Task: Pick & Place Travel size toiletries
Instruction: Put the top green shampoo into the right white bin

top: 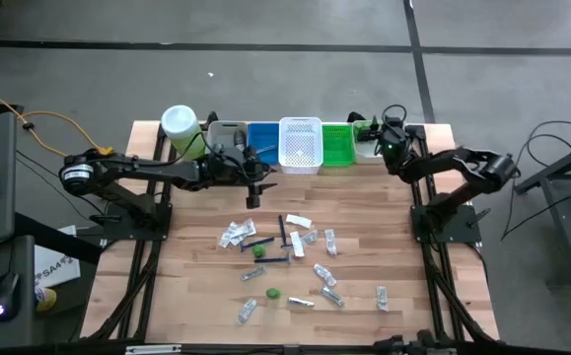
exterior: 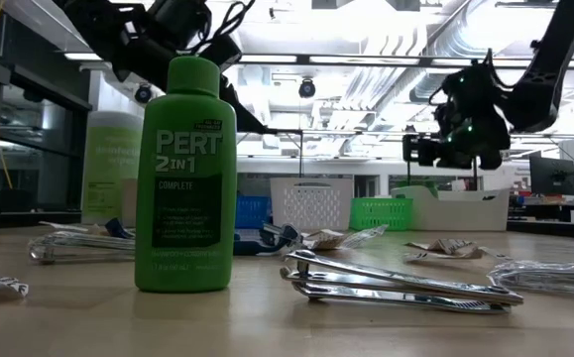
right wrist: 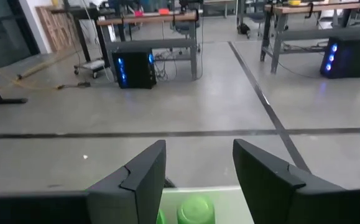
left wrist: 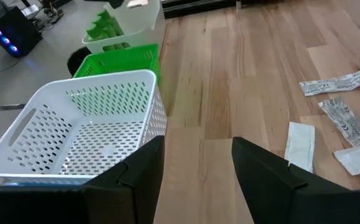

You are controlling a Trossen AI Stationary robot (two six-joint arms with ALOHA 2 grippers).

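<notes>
The right gripper (top: 382,141) hangs over the far-right end of the bin row with its two dark fingers (right wrist: 143,180) apart and nothing between them; a small green bottle cap (right wrist: 195,210) shows directly below, inside the pale white bin (top: 367,148). This looks like a drop just made, so a clean finish would be a straight lift before swinging back, to avoid clipping the bin's wall.

The left gripper (top: 253,192) waits, also open and empty, beside the white perforated plastic basket (left wrist: 74,130). Many toiletries remain scattered mid-table: clear crinkled sachets (top: 233,234), a small green shampoo bottle (exterior: 185,174) standing upright, thin dark blue sticks (top: 283,233).
</notes>
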